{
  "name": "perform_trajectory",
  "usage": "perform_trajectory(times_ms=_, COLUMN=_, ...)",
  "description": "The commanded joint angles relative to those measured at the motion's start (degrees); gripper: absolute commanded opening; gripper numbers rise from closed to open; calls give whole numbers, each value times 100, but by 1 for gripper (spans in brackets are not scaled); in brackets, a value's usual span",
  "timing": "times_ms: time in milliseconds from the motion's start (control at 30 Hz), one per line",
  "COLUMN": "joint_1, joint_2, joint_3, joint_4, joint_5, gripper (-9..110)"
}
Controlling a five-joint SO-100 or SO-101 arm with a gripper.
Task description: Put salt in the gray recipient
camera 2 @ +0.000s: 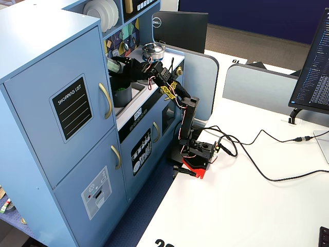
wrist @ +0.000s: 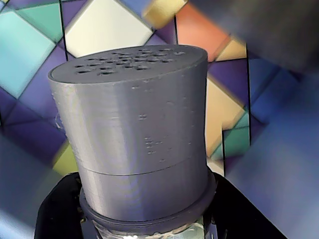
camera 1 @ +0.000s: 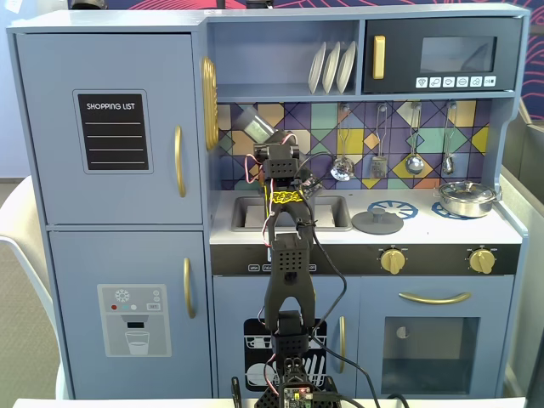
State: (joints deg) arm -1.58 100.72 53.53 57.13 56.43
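Observation:
My gripper (camera 1: 263, 140) is shut on the salt shaker (camera 1: 253, 127) and holds it tilted in the air above the sink, in front of the tiled back wall. In the wrist view the shaker's gray perforated cap (wrist: 132, 124) fills the frame, with a black finger (wrist: 57, 211) on each side of its lower part. In the side fixed view the shaker (camera 2: 114, 66) with its pale green label hangs above the gray pot (camera 2: 122, 96), which stands in the sink. The arm hides the pot in the front fixed view.
A flat gray lid with a knob (camera 1: 377, 221) lies on the stove. A shiny silver pan (camera 1: 466, 198) sits on the right burner. Utensils (camera 1: 414, 161) hang on the back wall, and white plates (camera 1: 331, 68) stand on the shelf above.

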Motion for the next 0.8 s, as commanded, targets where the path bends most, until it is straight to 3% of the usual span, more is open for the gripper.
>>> perform_trajectory(times_ms=0, joint_1=-141, joint_2=88, joint_3=-211, joint_4=-1169, joint_5=-686, gripper=0)
perform_trajectory(times_ms=267, joint_1=2039, joint_2=378, joint_3=114, joint_4=-861, joint_5=-3973, gripper=0)
perform_trajectory(times_ms=400, joint_1=3445, joint_2=352, joint_3=-9, joint_4=-1898, joint_5=-7216, gripper=0)
perform_trajectory(times_ms=567, joint_1=4315, joint_2=308, joint_3=255, joint_4=-2900, joint_5=-11812, gripper=0)
perform_trajectory(times_ms=667, joint_1=4474, joint_2=378, joint_3=677, joint_4=-2918, joint_5=-13395, gripper=0)
perform_trajectory(times_ms=767, joint_1=4588, joint_2=519, joint_3=1362, joint_4=-3032, joint_5=-14203, gripper=0)
